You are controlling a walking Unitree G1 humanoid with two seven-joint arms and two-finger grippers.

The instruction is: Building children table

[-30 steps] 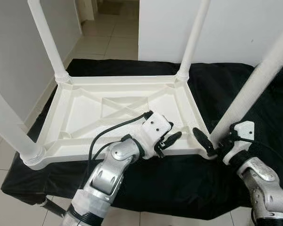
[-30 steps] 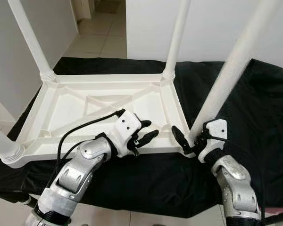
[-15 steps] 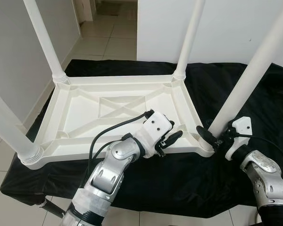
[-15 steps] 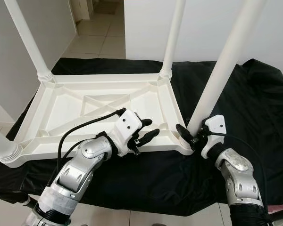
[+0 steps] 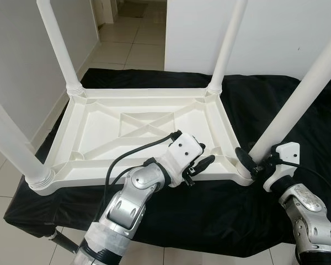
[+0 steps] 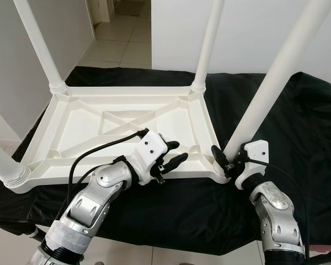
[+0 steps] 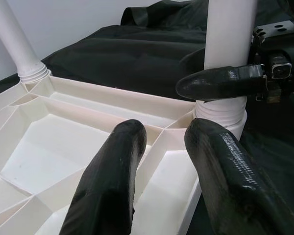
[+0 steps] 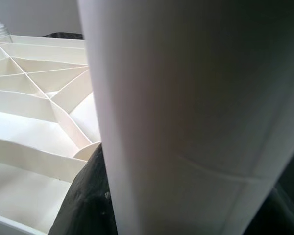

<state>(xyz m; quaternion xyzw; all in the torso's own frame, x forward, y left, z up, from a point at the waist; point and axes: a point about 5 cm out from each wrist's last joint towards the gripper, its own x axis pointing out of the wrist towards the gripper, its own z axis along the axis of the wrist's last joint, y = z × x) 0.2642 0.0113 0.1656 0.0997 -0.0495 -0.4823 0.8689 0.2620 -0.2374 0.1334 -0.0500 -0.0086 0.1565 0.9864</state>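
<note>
Left eye view | we count one upturned table [image 5: 143, 130], four legs | right gripper [image 5: 252, 164] fingers clasp near-right leg [image 5: 298, 102] | left gripper [image 5: 201, 164] fingers parted at near rim

My right gripper [image 5: 249, 163] has its fingers [image 7: 220, 82] closed around the near right leg [image 5: 298, 99] just above its socket, so no passage remains there. My left fingers [image 7: 112, 181], spread apart, hover above the near rim [image 5: 127, 175] of the upturned tabletop [image 5: 99, 132]. Ribs [image 5: 146, 122] divide its underside into shallow bays; the four upright legs block its corners. Black cloth [image 5: 209, 210] lies open nearer me.
</note>
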